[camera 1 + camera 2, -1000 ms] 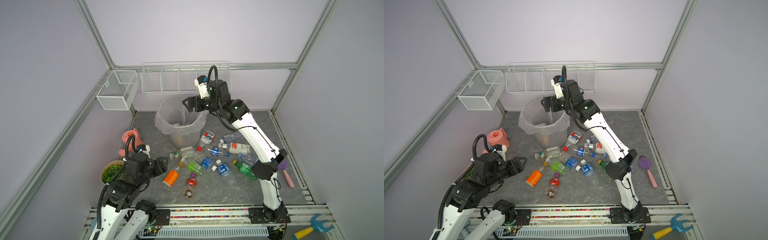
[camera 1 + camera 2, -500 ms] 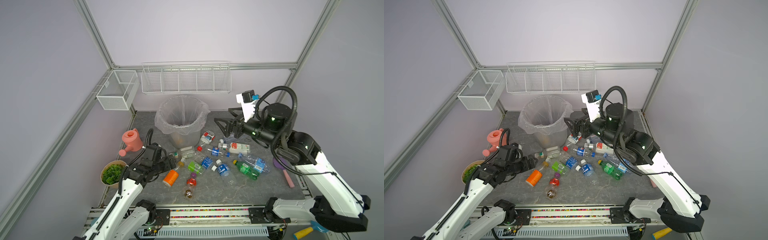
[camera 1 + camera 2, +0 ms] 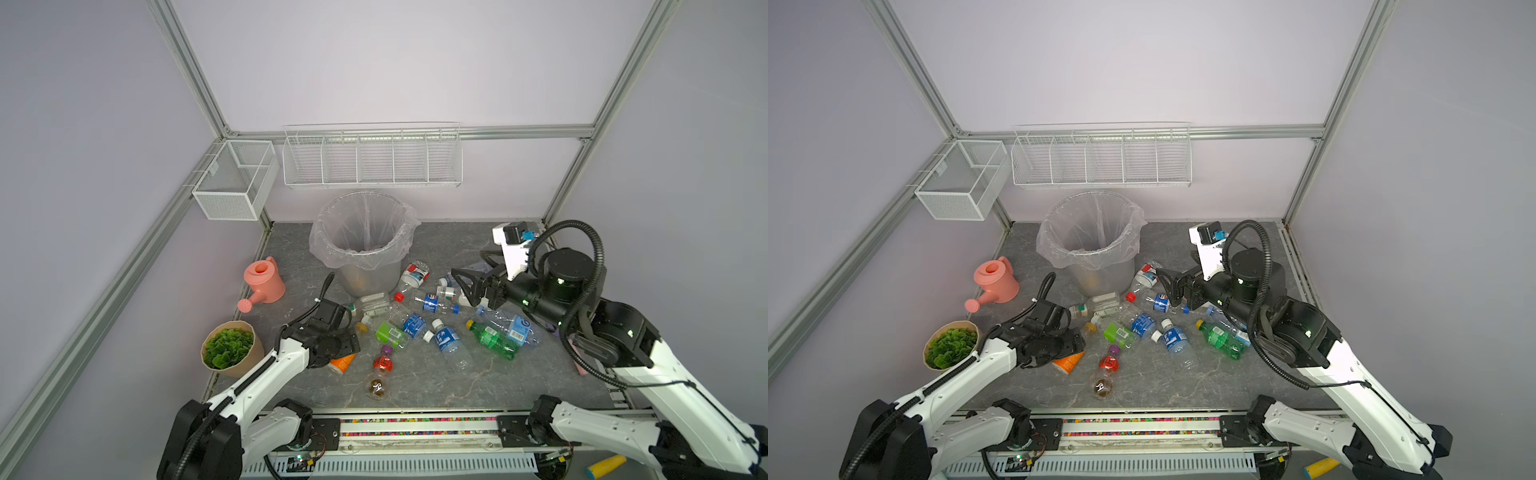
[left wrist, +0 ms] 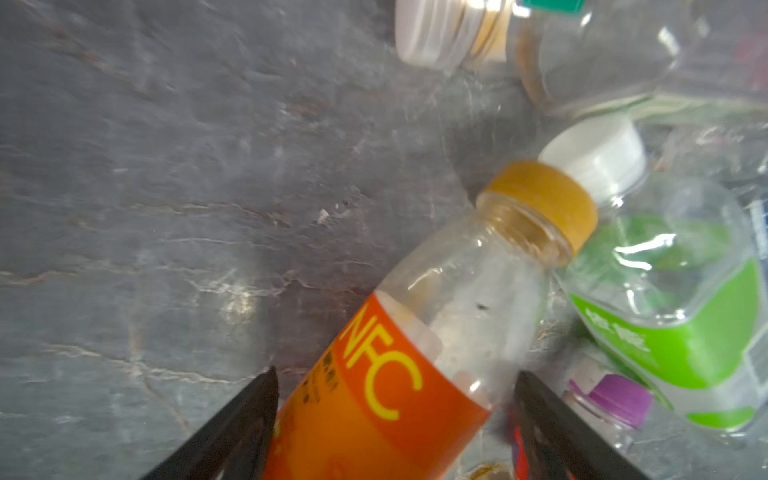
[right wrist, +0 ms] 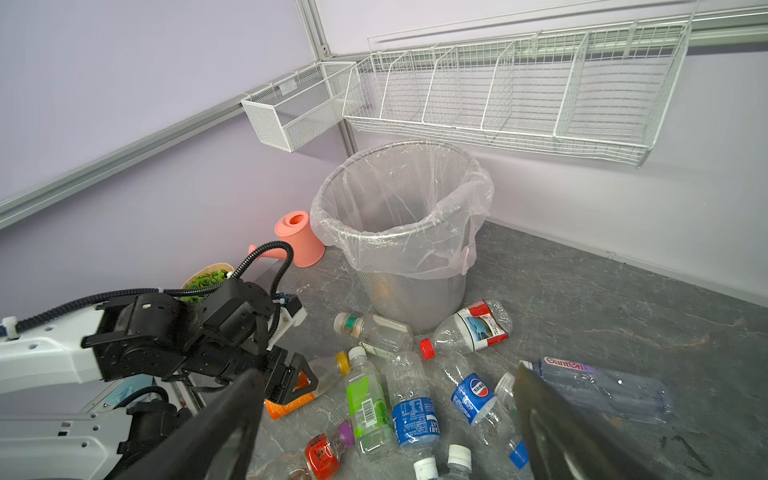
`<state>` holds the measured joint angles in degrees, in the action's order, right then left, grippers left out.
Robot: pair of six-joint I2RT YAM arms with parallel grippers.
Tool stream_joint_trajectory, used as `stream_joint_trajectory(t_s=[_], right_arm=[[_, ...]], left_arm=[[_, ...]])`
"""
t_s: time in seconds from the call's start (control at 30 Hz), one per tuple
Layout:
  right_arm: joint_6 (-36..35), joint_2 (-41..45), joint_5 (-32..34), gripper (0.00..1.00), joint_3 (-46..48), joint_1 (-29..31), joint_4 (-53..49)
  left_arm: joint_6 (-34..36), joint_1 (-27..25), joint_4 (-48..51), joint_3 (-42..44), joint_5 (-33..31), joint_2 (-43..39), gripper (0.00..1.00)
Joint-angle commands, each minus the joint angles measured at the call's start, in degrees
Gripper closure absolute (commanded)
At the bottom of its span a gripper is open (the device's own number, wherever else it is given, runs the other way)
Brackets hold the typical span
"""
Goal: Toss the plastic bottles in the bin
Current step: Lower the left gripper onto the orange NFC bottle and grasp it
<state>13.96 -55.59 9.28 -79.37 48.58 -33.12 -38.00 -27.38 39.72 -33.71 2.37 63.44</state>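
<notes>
1. Pot with a green plant (image 3: 230,347) sits at the lower left in both top views. A pink watering can (image 3: 264,284) stands just above it in the frame. Both are apart from the heap.
2. My left gripper (image 4: 395,376) is down low over the grey table (image 3: 436,382), left of centre. Its jaws are spread wide on either side of an orange-labelled bottle (image 3: 341,363). That bottle lies on its side on the table, its yellow cap against a green-labelled bottle (image 4: 681,316). In the left wrist view the black fingers (image 4: 245,419) sit just beside the label. I cannot tell whether they touch it.
3. The bin (image 3: 368,276) stands upright at upper centre, at the back of the table near the wall. A clear bag is folded over its rim.
4. The other bottles (image 3: 446,338) lie scattered on the table at mid-frame, below the bin and to its right. One with a red and white label (image 3: 413,274) lies just beside the bin's base. A green bottle (image 3: 492,338) lies at the right end of the heap.
5. My right gripper (image 3: 459,286) hangs over the right part of the heap, right of centre, pointing left toward the bin. Its jaws are fully apart with nothing between them.
</notes>
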Motion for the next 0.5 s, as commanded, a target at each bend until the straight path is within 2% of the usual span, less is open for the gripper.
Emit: stream_joint_trajectory(t_s=[0.0, 0.1, 0.23, 0.4, 0.47], right_arm=[[1.2, 1.7, 1.4, 0.04, 1.5, -0.2, 0.6], [1.7, 2.5, 1.7, 0.04, 2.4, -0.3, 0.5], [2.2, 3.6, 1.8, 0.04, 3.1, -0.4, 0.2], [2.7, 5.1, 2.0, 0.04, 3.8, -0.4, -1.0], [3.0, 5.6, 2.0, 0.04, 4.0, -0.4, -1.2]], left_arm=[[-1.4, -3.6, -2.1, 0.5, -2.9, 2.9, 0.14], [-3.0, -6.3, -3.7, 1.5, -4.1, 4.7, 0.19], [-3.8, -6.6, -3.2, 2.4, -5.7, 4.7, 0.37], [-3.2, -6.7, 6.3, -2.3, -11.6, -5.0, 0.68], [-3.6, -6.7, 10.6, -6.4, -13.3, -10.7, 0.74]])
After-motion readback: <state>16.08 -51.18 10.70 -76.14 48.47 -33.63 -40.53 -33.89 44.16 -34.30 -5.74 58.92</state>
